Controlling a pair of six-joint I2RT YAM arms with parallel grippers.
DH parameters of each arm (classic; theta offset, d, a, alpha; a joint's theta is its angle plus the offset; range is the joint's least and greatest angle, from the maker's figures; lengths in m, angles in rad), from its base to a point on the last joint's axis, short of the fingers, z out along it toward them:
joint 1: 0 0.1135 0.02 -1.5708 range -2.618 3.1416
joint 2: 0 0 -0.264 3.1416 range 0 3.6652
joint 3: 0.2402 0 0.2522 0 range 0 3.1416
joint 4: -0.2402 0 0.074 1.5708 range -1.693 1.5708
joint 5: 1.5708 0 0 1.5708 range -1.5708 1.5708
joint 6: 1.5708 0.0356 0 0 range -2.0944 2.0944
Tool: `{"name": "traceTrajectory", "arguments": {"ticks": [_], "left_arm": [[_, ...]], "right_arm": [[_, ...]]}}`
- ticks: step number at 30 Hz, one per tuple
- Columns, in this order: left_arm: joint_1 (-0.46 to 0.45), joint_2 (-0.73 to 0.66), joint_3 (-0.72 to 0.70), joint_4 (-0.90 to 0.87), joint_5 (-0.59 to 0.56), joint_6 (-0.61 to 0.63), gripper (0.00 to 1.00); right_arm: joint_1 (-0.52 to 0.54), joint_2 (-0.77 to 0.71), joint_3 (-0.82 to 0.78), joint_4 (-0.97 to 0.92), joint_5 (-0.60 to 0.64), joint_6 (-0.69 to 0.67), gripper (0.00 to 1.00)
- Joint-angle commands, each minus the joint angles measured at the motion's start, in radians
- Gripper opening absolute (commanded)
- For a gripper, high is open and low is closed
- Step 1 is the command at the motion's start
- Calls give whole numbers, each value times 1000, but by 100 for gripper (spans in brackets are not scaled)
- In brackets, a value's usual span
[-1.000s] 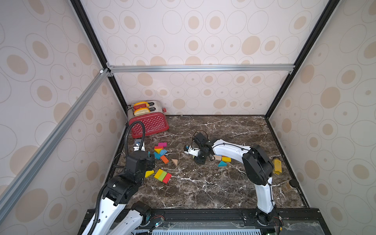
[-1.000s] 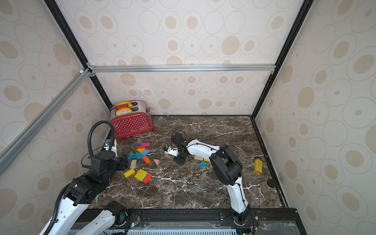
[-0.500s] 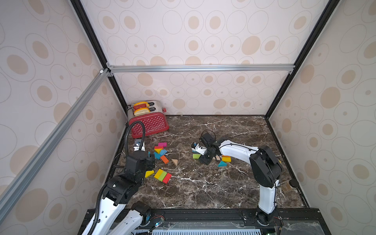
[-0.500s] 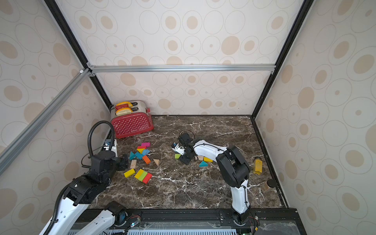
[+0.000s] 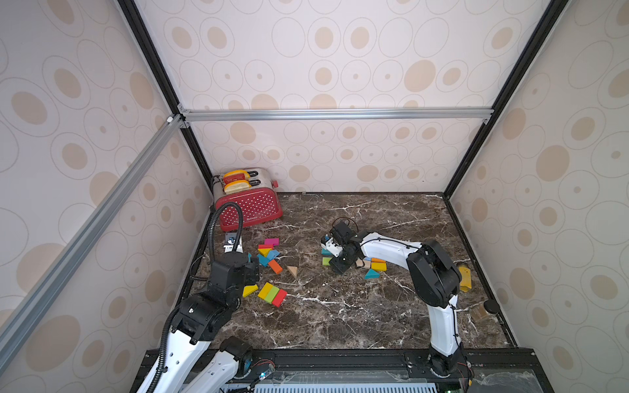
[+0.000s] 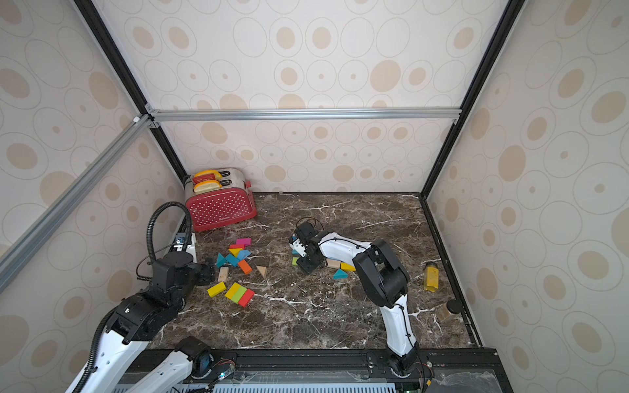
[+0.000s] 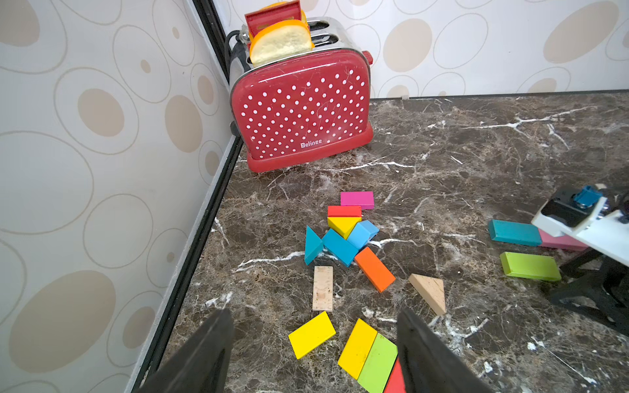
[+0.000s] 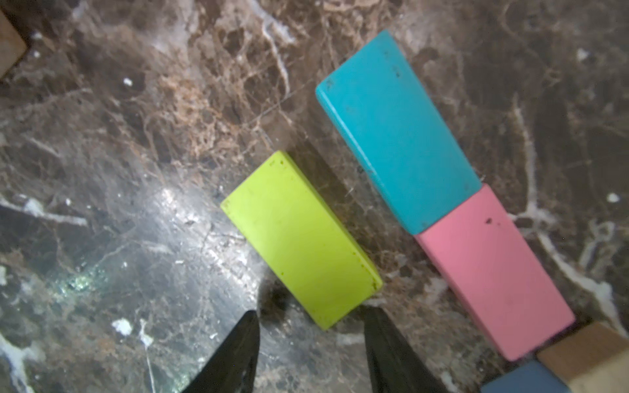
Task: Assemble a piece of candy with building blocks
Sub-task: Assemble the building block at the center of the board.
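Note:
A lime-green block [image 8: 299, 238] lies flat on the marble, parallel to a teal block [image 8: 394, 129] and a pink block [image 8: 493, 289] laid end to end. My right gripper [image 8: 311, 314] is open. Its fingertips [image 8: 372, 316] flank the green block's near corner without pressing it. Both top views show the gripper [image 5: 340, 267] [image 6: 308, 267] low beside the green block [image 5: 326, 261]. My left gripper [image 7: 313, 316] is open and empty, hovering over a loose yellow block [image 7: 311, 335] and a yellow-green-red row [image 7: 369, 357] [image 5: 272, 294]. More building blocks [image 5: 269, 253] cluster behind it.
A red polka-dot toaster [image 5: 250, 207] stands in the back left corner. A teal wedge [image 5: 371, 274] and bare-wood and orange blocks lie under the right arm. A mustard-yellow bottle [image 5: 464, 277] and a dark-lidded jar [image 5: 483, 311] lie by the right wall.
My right gripper has turned and opened wider beside the green block, which rests on the table. The left arm has not moved.

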Motion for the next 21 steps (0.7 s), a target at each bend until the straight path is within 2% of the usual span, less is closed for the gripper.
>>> {"name": "traceTrajectory", "arguments": {"ticks": [1,12,21], "left_arm": [[8,0,5,11,6,10,77],[7,-6,4,10,4,11,78],[8,-6,4,9,4,11,78]], "right_arm": [[6,43,29,-31,4,79,50],[25,72,62,-25,-1,171,40],[24,87,86,-42,45,190,37]]}}
